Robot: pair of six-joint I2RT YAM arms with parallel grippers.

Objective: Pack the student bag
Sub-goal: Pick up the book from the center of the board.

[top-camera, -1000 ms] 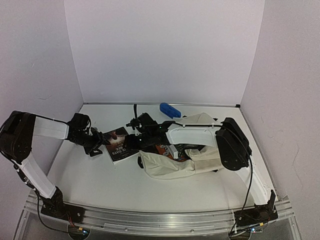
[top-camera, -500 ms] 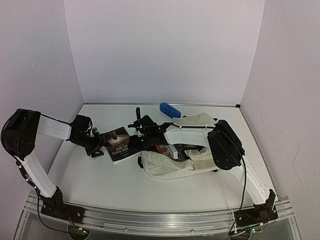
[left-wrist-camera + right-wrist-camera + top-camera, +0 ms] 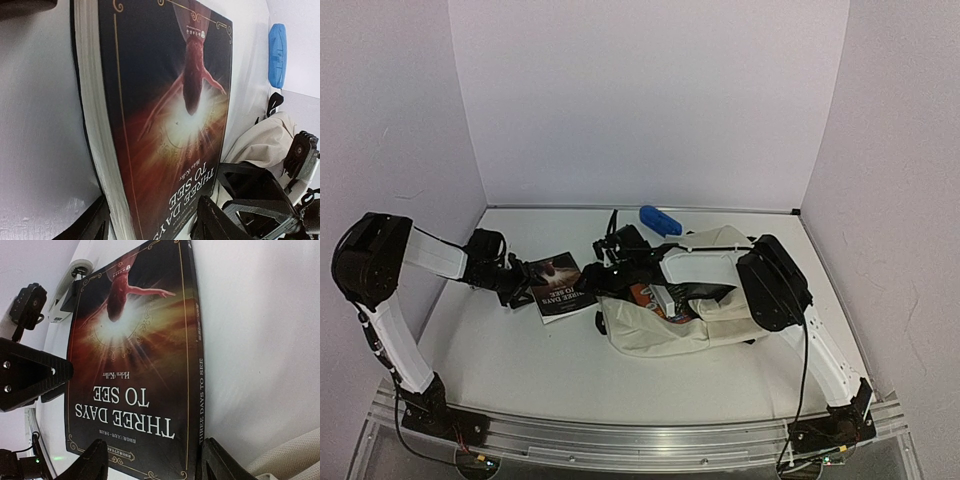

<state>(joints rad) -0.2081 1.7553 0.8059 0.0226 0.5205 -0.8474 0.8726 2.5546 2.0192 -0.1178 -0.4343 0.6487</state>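
On the near-middle tabletop the student bag lies gaping, and just beyond-left the Three Days to See book has swung squarer toward it, the left end effector and right end effector astride its opposite ends with jaws narrowing, clamped or not I cannot tell, so lifting it in looks near.

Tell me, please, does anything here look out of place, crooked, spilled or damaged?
Nothing is spilled or visibly damaged. The student bag lies slumped and crumpled, its mouth open. The book lies askew outside it, to its left, and a blue object sits apart near the back wall.
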